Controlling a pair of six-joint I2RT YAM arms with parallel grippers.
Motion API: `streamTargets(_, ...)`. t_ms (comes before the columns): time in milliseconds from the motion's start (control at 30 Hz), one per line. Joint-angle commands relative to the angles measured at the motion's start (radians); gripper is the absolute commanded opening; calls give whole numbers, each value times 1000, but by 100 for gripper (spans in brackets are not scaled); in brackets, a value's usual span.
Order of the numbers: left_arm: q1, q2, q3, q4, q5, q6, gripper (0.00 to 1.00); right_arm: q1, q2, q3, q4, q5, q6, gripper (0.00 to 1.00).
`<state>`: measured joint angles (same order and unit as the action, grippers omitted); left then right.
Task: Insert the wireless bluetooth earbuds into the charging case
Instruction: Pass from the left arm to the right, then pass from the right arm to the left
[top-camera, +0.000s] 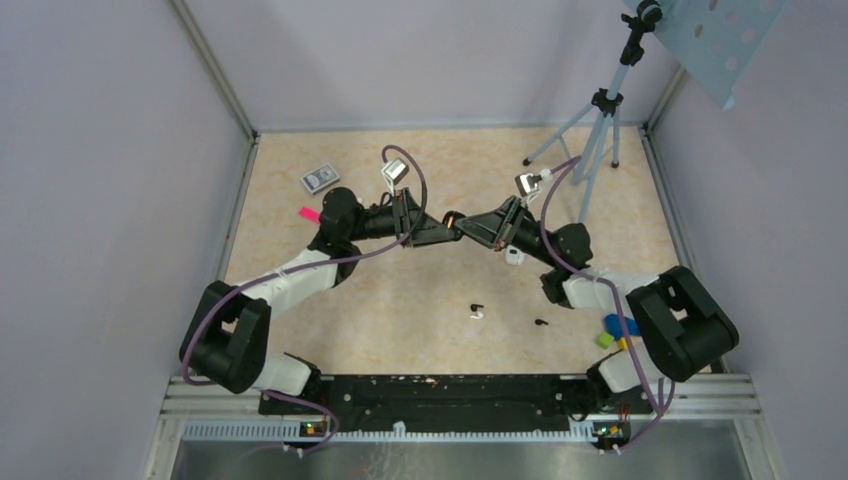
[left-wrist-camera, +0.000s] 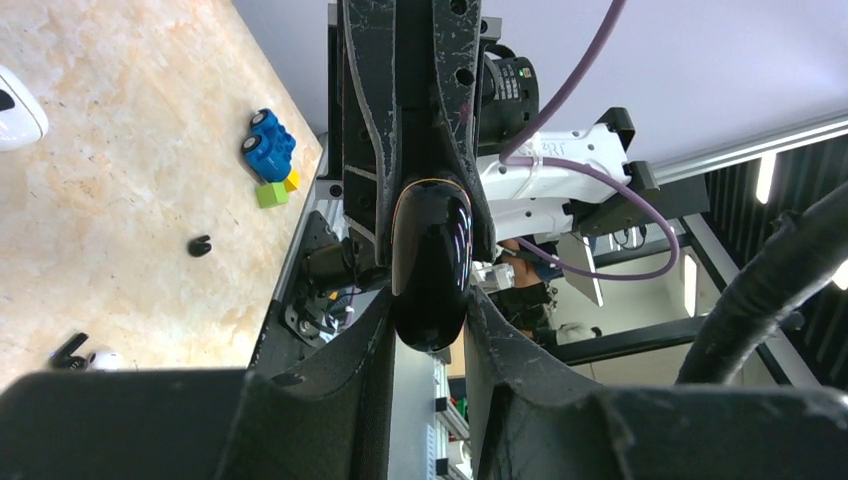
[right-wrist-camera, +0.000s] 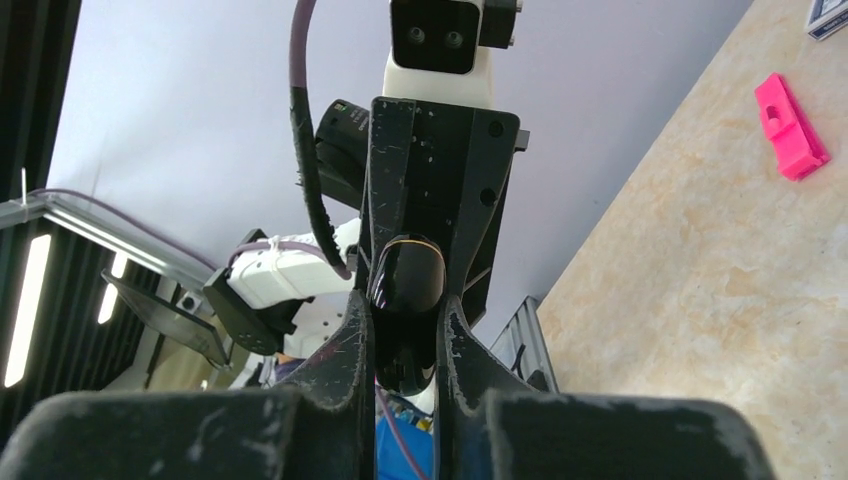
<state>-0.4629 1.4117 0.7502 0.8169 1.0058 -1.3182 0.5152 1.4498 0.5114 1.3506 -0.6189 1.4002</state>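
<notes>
the black charging case (left-wrist-camera: 430, 250) hangs above the worktop (top-camera: 400, 300). its inside is hidden, so what it holds cannot be told. the left pincer (left-wrist-camera: 428, 305) is clamped on one end of it, and the right pincer (right-wrist-camera: 405, 310) is closed tight on the other end. the earbuds (top-camera: 476, 311), one black and one white, lie close together on the worktop nearer the arm bases, well apart from both pincers. a lone black earbud (top-camera: 541, 322) lies to their right.
</notes>
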Motion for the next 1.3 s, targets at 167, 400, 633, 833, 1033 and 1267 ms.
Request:
streamTargets(167, 21, -77, 95, -240, -28, 159, 54, 12, 54, 18, 153, -16, 64, 0)
streamTargets(400, 128, -264, 65, -464, -138, 296, 91, -3, 57, 11, 142, -2, 73, 0)
streamTargets(633, 156, -311, 116, -648, -147, 437, 95, -4, 105, 44, 186, -60, 106, 0)
streamTargets(833, 156, -307, 109, -592, -109, 405, 93, -3, 91, 43, 181, -74, 90, 0)
streamTargets(1033, 159, -232, 111, -496, 41, 293, 93, 3, 67, 72, 154, -116, 88, 0)
streamTargets(1267, 158, -173, 119, -353, 138, 187, 83, 21, -16, 95, 19, -136, 13, 0)
